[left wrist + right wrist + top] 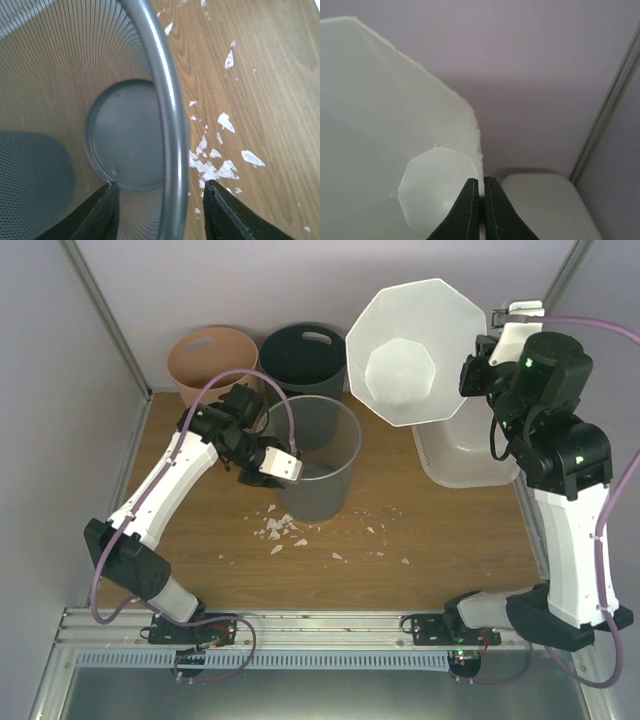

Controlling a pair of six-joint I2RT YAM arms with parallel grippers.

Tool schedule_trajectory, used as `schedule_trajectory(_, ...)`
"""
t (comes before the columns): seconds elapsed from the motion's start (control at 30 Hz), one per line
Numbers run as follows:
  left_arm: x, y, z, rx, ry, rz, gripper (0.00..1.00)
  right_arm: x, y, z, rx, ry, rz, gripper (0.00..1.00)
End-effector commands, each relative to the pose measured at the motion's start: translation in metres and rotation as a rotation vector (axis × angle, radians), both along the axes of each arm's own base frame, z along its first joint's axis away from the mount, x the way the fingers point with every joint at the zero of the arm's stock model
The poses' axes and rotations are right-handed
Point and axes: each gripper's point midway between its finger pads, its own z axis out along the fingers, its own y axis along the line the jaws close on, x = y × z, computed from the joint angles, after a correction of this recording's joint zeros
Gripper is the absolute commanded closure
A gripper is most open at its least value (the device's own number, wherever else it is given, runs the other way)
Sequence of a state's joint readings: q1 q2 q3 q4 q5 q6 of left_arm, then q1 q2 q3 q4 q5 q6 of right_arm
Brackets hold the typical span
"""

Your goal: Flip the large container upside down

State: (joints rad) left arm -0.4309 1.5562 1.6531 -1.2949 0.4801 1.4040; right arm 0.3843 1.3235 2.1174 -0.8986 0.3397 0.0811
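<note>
Pale lilac walls (250, 280) close in a wooden worktop (440, 530), with an aluminium rail (330, 625) along its near edge where both arm bases are bolted.

The large container (470, 460) is held in the air over the right side of the worktop, toward the back. It is the tilted white faceted bin, and it covers part of a wide translucent-white tub resting flat. From the right wrist the large container (540, 200) shows as a smooth pale shape filling the left side, its edge between the fingers.

The right gripper (472, 370) holds the white faceted bin in the air above the tub, tipped so that its mouth faces up and toward the near side. In the wrist view the jaws of the right gripper (481, 182) are pressed together on the thin edge of the bin's wall (380, 125).

The left gripper (280, 465) is at the near-left rim of the grey wire-mesh bin (320, 485), which stands upright at mid-worktop. Its wrist view shows the left gripper (160, 184) with jaws spread, one finger inside the rim (165, 100) and one outside.

White scraps (280, 530) lie scattered on the wood just in front of the mesh bin, and they also show beside the outer finger (215, 170). A tan bin (205, 365) and a black bin (300, 360) stand side by side at the back wall.
</note>
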Motion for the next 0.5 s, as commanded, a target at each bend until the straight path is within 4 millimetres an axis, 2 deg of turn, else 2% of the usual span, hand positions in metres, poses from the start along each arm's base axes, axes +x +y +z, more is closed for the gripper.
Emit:
schedule_trajectory(0.0, 0.002, 0.014, -0.004, 0.1, -0.019, 0.021, 0.57, 0.022, -0.014, -0.006, 0.003, -0.001, -0.073, 0.99)
schedule_trajectory(0.17, 0.003, 0.029, -0.001, 0.176, -0.083, 0.026, 0.7, 0.053, -0.021, -0.046, 0.032, 0.099, -0.038, 0.99)
schedule_trajectory(0.33, 0.006, 0.045, 0.007, 0.247, -0.165, 0.047, 0.79, 0.076, -0.026, -0.076, 0.055, 0.168, 0.003, 0.99)
schedule_trajectory(0.47, 0.005, 0.071, 0.008, 0.357, -0.233, 0.081, 0.82, 0.091, -0.031, -0.098, 0.063, 0.22, 0.024, 0.99)
